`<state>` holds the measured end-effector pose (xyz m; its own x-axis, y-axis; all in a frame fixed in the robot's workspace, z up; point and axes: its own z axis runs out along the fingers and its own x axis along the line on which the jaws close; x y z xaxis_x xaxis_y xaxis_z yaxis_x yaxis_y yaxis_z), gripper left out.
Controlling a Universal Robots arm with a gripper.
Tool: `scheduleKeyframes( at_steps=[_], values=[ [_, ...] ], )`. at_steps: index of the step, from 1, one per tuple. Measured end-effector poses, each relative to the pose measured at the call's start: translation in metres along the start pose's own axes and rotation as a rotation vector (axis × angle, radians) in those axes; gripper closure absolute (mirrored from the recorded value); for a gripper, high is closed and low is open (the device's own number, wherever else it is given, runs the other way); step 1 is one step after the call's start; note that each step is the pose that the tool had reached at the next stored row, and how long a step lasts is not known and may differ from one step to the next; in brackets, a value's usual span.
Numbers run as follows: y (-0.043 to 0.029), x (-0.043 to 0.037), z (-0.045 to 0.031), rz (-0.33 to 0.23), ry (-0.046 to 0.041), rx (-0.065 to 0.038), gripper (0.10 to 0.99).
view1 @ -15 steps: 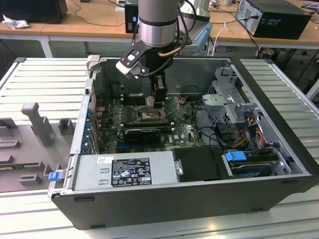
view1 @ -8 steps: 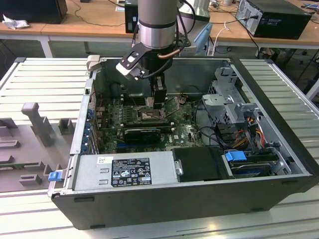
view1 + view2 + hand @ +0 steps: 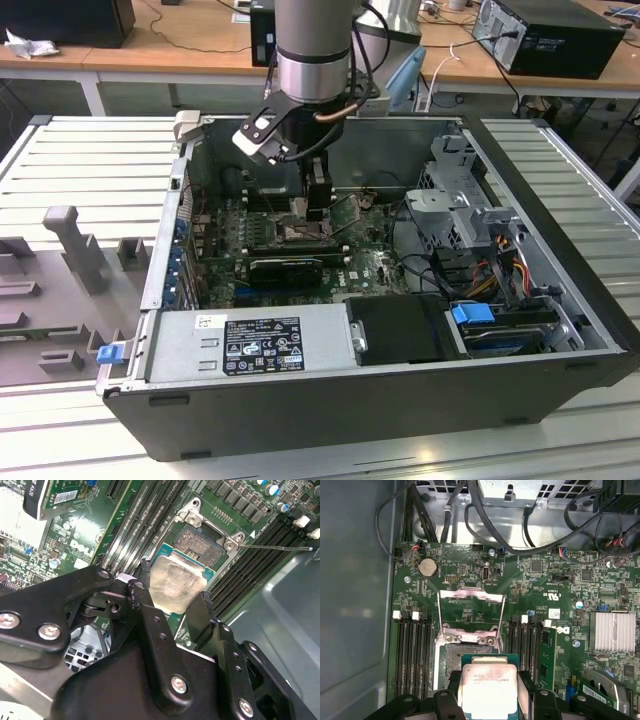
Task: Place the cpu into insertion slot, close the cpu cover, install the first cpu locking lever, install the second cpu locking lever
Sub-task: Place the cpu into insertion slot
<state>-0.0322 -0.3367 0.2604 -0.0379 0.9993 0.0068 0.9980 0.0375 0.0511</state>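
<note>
The gripper (image 3: 175,591) has its two black fingers (image 3: 150,615) closed on opposite edges of the chip (image 3: 172,580). They pinch it flat with its pale metal face up, likely so it can go down level. The chip hangs just above the socket (image 3: 202,545), overlapping its near edge. Judging from both wrist views, it is not seated in it.

The socket's dark pin field lies bare because the cover (image 3: 470,594) is swung up and back on its hinge beyond the socket, leaving the way in free. A thin lever (image 3: 275,547) sticks out sideways from the socket's corner; it looks released, which would let the cover stand open.

Rows of memory slots (image 3: 412,650) flank the socket on the green board (image 3: 517,602). Farther off, black cables (image 3: 422,510) loop past the board's far edge, inside the open computer case (image 3: 400,410).
</note>
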Motion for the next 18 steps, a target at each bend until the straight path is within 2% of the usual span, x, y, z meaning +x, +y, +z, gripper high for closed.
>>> scheduleKeyframes(
  at_steps=[18],
  values=[
    [-0.0029,0.0049,0.0131,0.000,0.0000,0.000,0.561]
  ],
)
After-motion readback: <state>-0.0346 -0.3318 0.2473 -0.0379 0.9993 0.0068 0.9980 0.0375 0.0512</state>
